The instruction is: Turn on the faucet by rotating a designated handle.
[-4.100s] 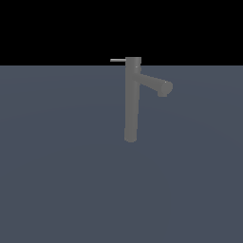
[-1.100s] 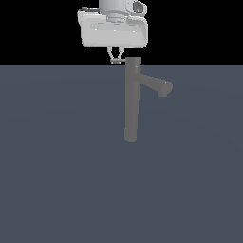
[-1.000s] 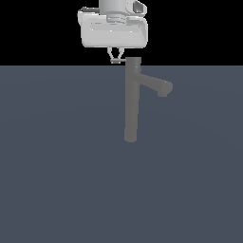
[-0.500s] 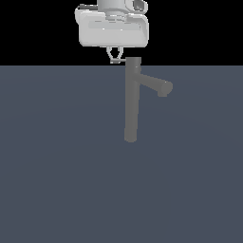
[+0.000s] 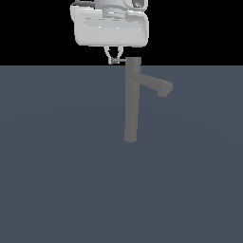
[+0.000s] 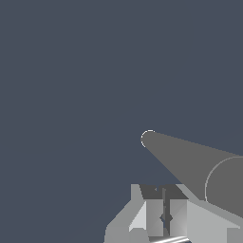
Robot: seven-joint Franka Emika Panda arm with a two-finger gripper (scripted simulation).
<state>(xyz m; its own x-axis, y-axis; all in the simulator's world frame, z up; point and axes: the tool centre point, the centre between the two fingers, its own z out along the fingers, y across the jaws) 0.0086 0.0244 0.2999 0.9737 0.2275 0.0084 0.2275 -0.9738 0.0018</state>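
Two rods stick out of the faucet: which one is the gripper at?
The handle, the thin light pin at the faucet's top; gripper tips sit at it. The thick spout angles away opposite.

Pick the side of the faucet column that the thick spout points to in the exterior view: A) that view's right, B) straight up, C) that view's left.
A: the spout angles off the faucet toward the exterior view's right, while the handle and gripper sit on the left.

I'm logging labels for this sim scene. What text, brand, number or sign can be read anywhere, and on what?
None: no readable text, brand, number or sign in either view. The faucet, its handle, the tool and the grey surface are all plain and unmarked.
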